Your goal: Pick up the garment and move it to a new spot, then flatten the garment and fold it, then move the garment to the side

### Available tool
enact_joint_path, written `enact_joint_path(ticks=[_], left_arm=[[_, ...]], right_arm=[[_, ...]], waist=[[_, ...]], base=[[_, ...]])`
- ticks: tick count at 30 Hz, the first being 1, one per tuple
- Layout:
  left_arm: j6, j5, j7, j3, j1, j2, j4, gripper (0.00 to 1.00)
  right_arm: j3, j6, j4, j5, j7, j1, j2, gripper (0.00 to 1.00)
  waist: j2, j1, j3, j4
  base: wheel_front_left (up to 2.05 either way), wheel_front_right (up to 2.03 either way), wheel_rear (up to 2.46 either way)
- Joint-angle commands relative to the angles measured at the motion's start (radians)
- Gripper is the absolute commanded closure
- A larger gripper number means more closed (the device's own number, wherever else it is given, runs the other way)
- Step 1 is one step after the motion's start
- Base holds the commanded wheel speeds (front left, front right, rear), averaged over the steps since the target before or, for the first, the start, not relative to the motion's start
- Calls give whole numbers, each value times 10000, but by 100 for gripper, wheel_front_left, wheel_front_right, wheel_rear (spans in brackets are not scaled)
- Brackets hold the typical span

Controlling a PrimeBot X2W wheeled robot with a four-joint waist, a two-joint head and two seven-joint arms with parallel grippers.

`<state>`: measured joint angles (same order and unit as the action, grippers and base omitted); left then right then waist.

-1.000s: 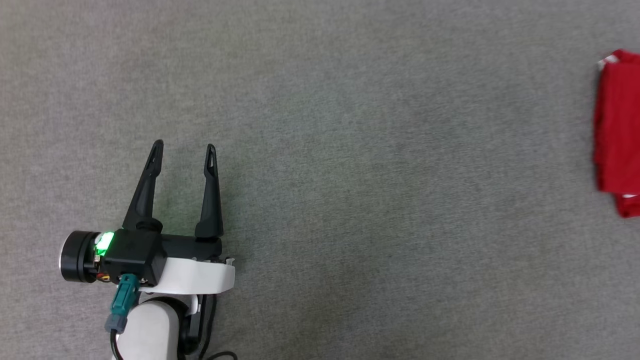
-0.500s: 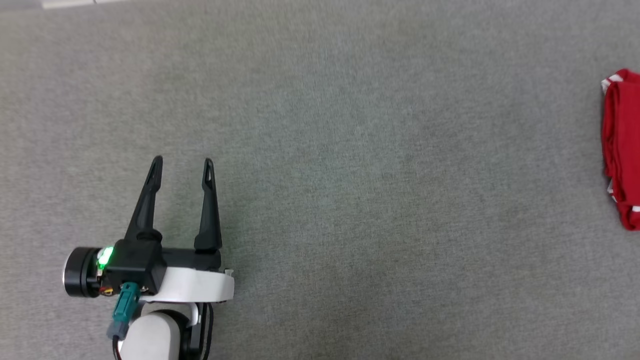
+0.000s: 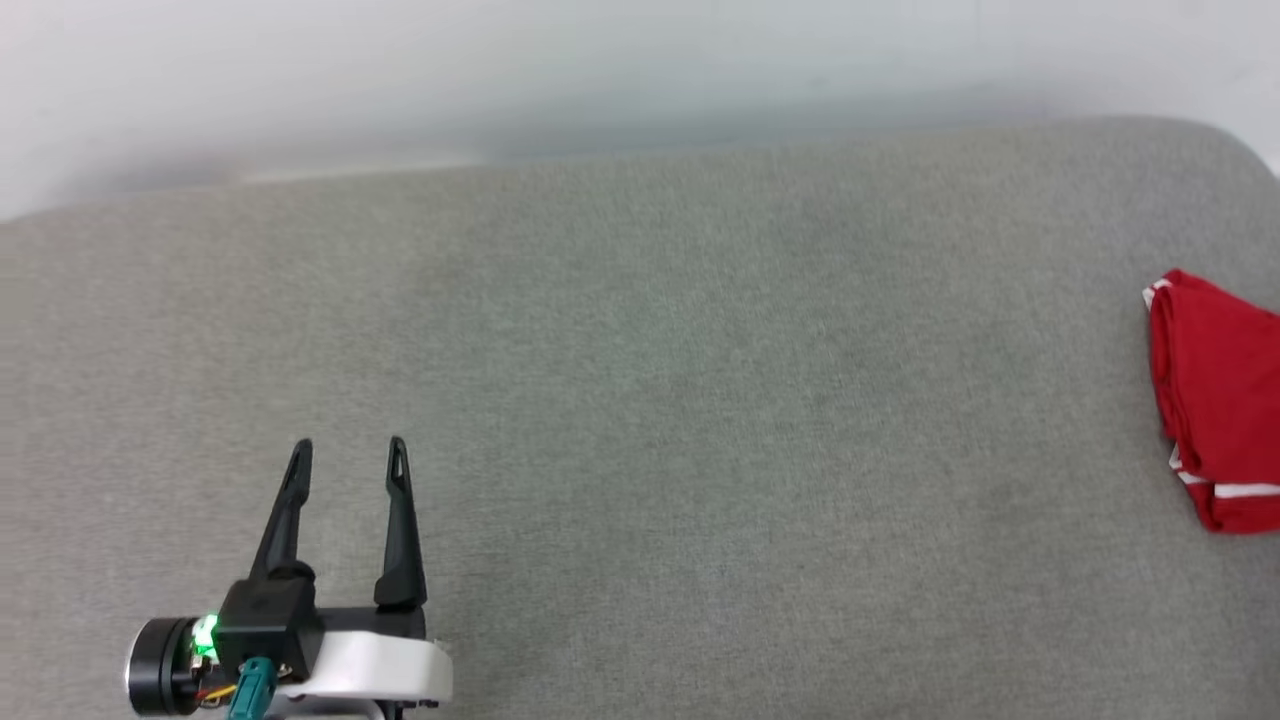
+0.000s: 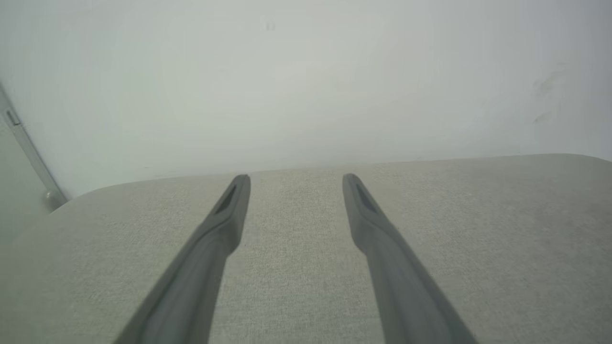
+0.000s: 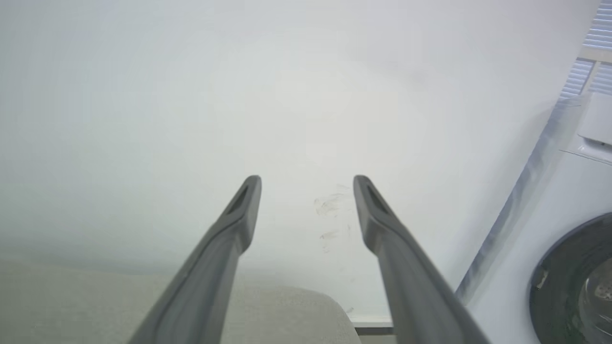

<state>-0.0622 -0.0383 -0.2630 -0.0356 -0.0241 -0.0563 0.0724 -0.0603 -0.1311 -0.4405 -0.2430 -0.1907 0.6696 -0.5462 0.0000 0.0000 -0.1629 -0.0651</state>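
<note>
Garment (image 3: 1220,400) in head view; washer (image 5: 569,267) past right pincer (image 5: 306,184)

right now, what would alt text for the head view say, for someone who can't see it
A folded red garment with white trim lies at the far right of a grey fabric surface, cut by the frame edge. The left gripper sits at the lower left, jaws open and empty; a pale wall runs along the top.
</note>
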Motion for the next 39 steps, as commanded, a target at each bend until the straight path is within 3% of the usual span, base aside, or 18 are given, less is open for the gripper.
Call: enact_joint_path(ticks=[1, 10, 18, 26, 39], left_arm=[[-33, 21, -22, 17, -167, 7, 17, 0], [-61, -28, -23, 18, -584, 28, -131, 0], [76, -62, -23, 82, -801, 39, -327, 0], [191, -123, -23, 38, -942, 50, -620, 0], [498, -183, -23, -87, -1320, 61, -749, 0]], right_arm=[[-67, 7, 272, 136, -192, -317, 404, 0], [-10, 7, 2441, 760, -722, -2480, 2695, 0], [-249, 6, 3241, 1073, -739, -4499, 4097, 0], [-478, 6, 3412, 1122, -740, -6164, 4728, 0], [-642, 6, 4197, 902, -742, -8327, 4982, 0]], waist=[[0, 0, 461, 287], [0, 0, 1217, 1010], [0, 0, 1688, 1458], [0, 0, 1875, 1493], [0, 0, 2150, 1327]], base=[[0, 0, 0], [0, 0, 0], [0, 0, 0], [0, 0, 0], [0, 0, 0]])
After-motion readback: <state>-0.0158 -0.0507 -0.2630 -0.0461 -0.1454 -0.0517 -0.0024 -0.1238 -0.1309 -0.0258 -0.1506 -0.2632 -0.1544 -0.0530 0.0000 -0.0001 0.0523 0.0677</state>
